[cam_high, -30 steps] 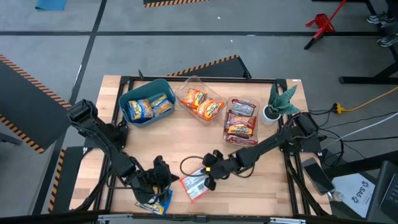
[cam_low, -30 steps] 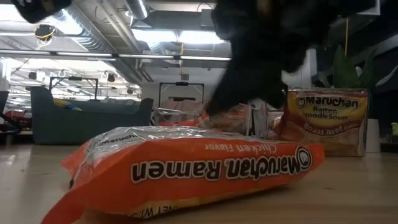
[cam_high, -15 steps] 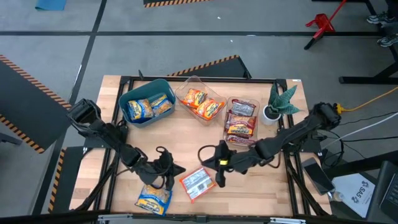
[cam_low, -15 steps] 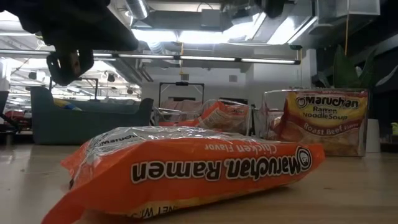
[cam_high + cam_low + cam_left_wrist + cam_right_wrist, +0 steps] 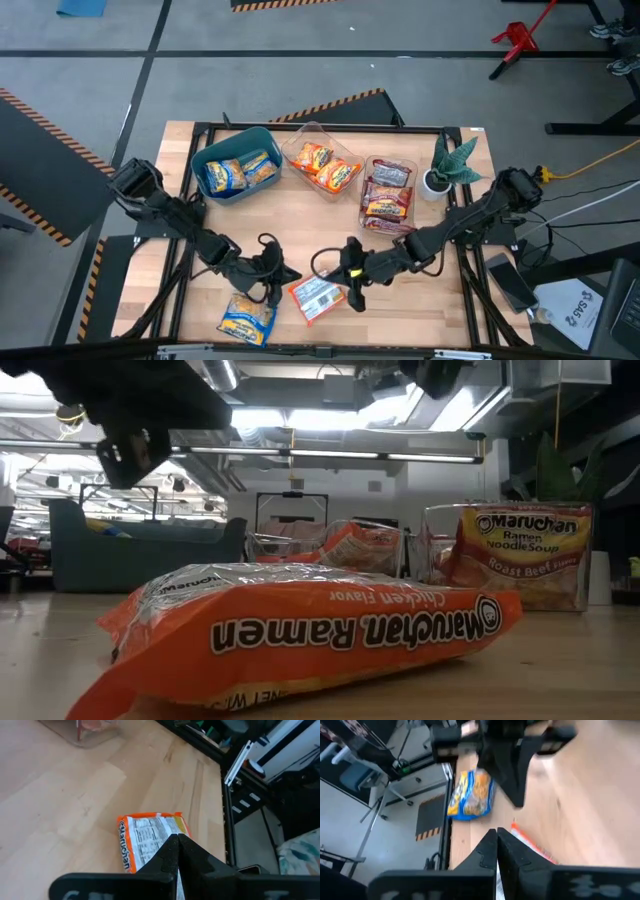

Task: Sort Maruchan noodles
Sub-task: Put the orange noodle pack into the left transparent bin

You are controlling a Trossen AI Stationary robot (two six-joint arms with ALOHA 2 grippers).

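Observation:
An orange Maruchan packet (image 5: 315, 297) lies flat on the wood near the table's near edge; it fills the low view (image 5: 300, 630) and shows in the left wrist view (image 5: 145, 842). A blue-yellow packet (image 5: 247, 320) lies flat to its left (image 5: 470, 795). My left gripper (image 5: 277, 275) hovers shut just left of the orange packet (image 5: 177, 837). My right gripper (image 5: 350, 282) hovers shut at that packet's right end (image 5: 496, 832). Neither touches a packet.
At the far side stand a teal bin (image 5: 265, 140) with blue-yellow packets, a clear container (image 5: 318, 132) with orange ones and another clear container (image 5: 392, 163) with red-white ones. A potted plant (image 5: 447, 165) stands far right. Bare wood lies between the containers and the grippers.
My left gripper has come off the blue-yellow packet and moved toward the table's right, leaving that packet flat by the near edge. My right gripper has risen from the orange packet, then come slightly toward the near edge. The orange packet has stayed where it was.

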